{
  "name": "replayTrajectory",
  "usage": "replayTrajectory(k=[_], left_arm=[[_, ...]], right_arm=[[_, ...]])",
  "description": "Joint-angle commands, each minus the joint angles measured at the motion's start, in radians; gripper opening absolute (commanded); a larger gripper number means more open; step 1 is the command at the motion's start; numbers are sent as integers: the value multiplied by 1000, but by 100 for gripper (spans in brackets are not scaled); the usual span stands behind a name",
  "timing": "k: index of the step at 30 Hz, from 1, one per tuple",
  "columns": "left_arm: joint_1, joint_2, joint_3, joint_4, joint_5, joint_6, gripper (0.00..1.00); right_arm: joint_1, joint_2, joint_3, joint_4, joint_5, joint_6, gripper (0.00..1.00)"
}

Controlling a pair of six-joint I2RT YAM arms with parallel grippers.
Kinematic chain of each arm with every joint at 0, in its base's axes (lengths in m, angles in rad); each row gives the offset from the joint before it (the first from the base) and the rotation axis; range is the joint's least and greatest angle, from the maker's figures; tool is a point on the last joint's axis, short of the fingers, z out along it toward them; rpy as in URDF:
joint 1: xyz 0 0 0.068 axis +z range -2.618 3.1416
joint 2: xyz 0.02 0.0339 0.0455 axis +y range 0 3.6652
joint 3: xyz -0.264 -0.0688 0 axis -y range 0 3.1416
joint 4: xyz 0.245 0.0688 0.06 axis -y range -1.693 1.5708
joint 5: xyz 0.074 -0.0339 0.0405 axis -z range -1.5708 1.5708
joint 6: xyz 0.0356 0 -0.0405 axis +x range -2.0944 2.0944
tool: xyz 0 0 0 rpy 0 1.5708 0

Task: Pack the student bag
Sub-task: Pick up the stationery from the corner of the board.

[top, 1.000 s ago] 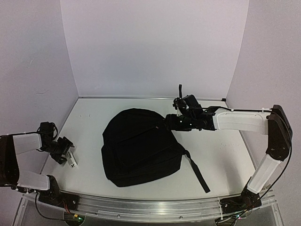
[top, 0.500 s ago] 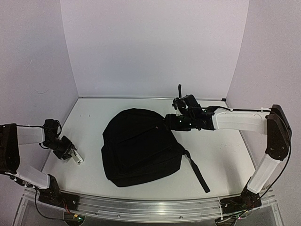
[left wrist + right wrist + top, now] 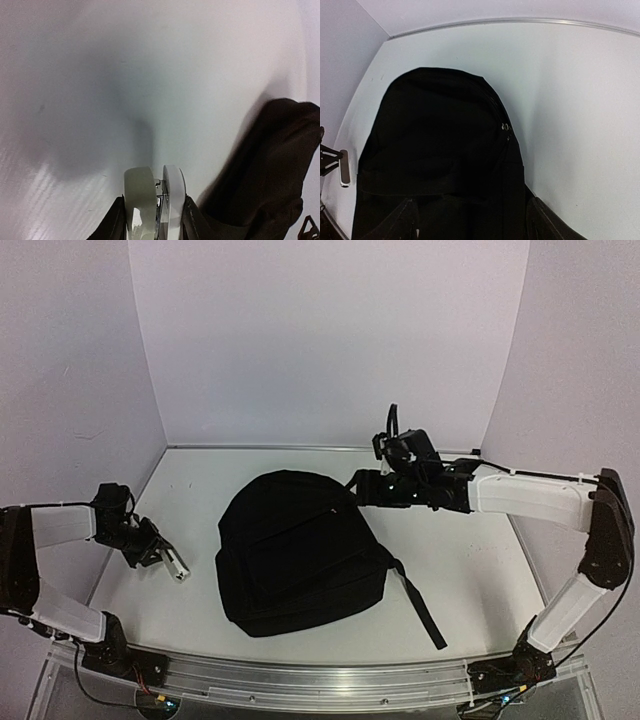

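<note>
2 hands flank the black backpack (image 3: 295, 555), lying flat on the tabletop (image 3: 480, 570). Nearest, our left hand (image 3: 172, 565) hangs left of it, fingers almost together on a small whitish object. We judge the bag soft, floppy and light; its zipper pull (image 3: 505, 127) looks the best hold. A loose strap (image 3: 420, 605) trails right. Farthest, our right hand (image 3: 365, 490), fingers apart, sits at its top.

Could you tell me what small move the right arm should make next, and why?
Probably lower the right gripper toward the zipper pull on the student bag. The bag lies flat and looks zipped shut, the jaws stand open near its top edge, and nothing can go in until it opens.
</note>
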Motion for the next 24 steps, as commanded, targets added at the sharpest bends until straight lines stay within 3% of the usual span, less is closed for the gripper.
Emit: replayTrajectory(k=[1,5,10,18,24], left_arm=[[-43,-115,97,64,94,56,9],[-83,-187,140,169,255,101,8],[-213,-147,244,327,516,126,11],[-472,-7,418,524,631,76,11],[-577,70,478,660,710,4,11]], right_arm=[[9,-98,38,20,-11,-18,73],[44,-107,53,24,-86,-33,76],[111,-38,109,72,-251,-30,83],[172,58,154,291,-425,100,88],[174,82,127,409,-474,183,83]])
